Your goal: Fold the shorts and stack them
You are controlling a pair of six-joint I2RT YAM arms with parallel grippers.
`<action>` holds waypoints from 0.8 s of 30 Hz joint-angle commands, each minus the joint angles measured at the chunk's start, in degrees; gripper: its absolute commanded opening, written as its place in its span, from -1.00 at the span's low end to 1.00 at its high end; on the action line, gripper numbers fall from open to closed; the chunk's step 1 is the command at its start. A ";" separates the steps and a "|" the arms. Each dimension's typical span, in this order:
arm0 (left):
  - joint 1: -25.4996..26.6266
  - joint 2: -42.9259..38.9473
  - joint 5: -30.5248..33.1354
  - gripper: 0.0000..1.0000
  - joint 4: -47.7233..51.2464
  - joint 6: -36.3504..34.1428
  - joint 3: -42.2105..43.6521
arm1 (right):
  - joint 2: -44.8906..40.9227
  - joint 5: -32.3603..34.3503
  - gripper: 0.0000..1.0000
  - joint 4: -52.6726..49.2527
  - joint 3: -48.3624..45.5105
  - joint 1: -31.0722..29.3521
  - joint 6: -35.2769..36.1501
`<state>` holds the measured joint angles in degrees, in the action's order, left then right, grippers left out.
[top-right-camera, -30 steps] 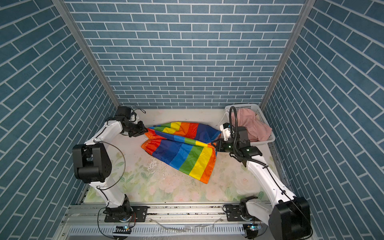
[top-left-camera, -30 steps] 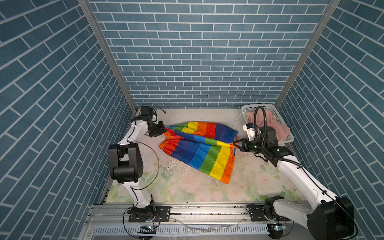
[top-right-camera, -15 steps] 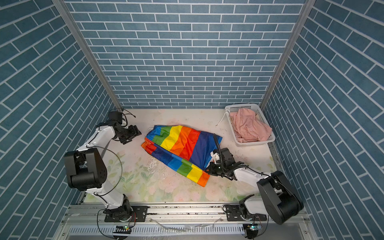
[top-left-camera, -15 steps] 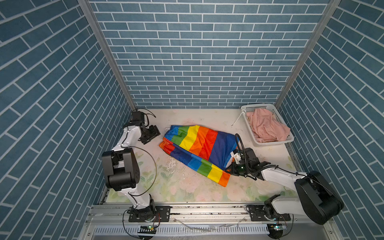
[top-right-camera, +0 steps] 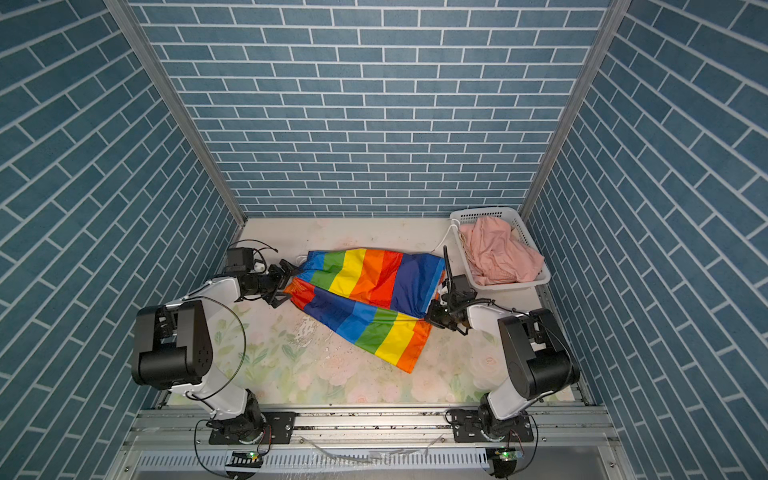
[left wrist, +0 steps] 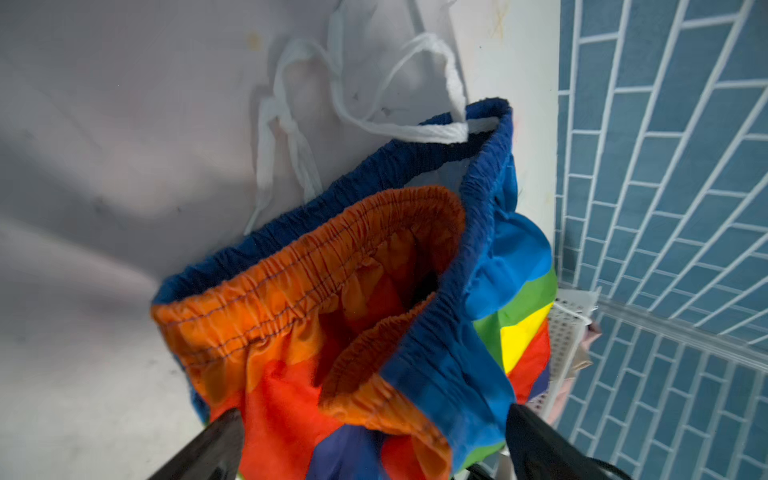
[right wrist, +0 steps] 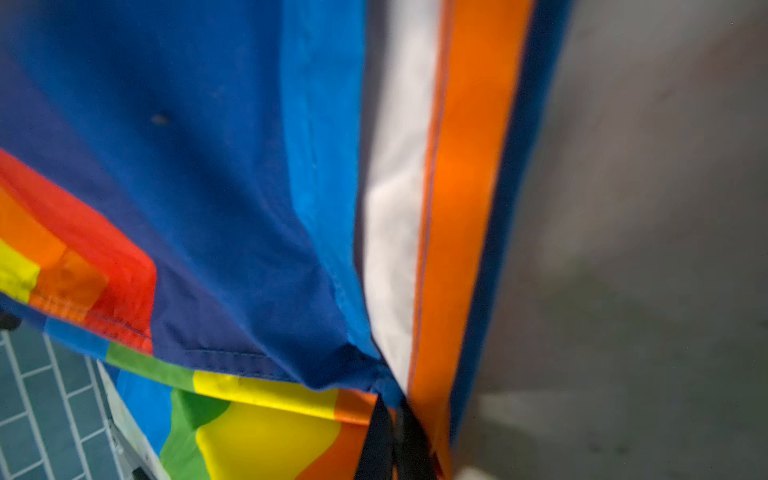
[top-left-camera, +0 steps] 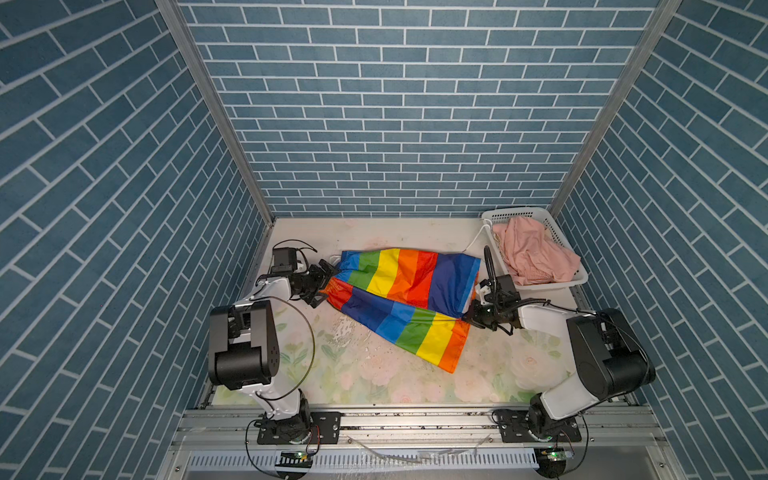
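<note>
The rainbow-striped shorts (top-left-camera: pixel 407 291) (top-right-camera: pixel 374 291) lie across the middle of the floral table, one leg partly over the other. Their gathered orange and blue waistband (left wrist: pixel 316 266) points left, with a white drawstring (left wrist: pixel 399 124) trailing from it. My left gripper (top-left-camera: pixel 325 286) (left wrist: pixel 374 440) is open, its black fingers (left wrist: pixel 212 444) spread either side of the waistband. My right gripper (top-left-camera: pixel 471 318) (right wrist: pixel 395 440) is shut on the blue hem corner of the upper leg. Pink shorts (top-left-camera: pixel 532 253) (top-right-camera: pixel 498 249) sit crumpled in the basket.
A white perforated basket (top-left-camera: pixel 552 284) (top-right-camera: pixel 515 283) stands at the back right, close behind the right arm. A white cord (top-left-camera: pixel 478 243) hangs over its left side. Blue brick walls close in the table on three sides; the arm bases line the front rail.
The left gripper has opened and let go of the waistband. The right gripper, still shut on the leg hem, swung it from beside the basket to the front, then partway back to the right.
</note>
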<state>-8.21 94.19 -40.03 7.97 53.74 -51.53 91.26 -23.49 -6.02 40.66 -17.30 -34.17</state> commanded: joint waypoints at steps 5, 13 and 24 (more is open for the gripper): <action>0.04 -3.12 -2.59 0.99 -24.72 26.57 6.76 | 2.02 4.46 -1.00 -8.69 5.12 0.78 5.08; 0.61 -4.97 -0.55 0.92 -27.10 31.68 9.76 | 1.40 4.50 -1.00 -7.30 4.21 0.78 4.82; 2.84 -3.15 0.74 0.81 -32.57 37.12 12.57 | 0.89 4.94 -1.00 -7.34 4.79 0.72 5.70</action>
<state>-5.48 89.86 -40.32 -22.72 89.60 -39.79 92.64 -20.12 -12.01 45.15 -16.49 -30.13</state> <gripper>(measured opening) 0.907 0.046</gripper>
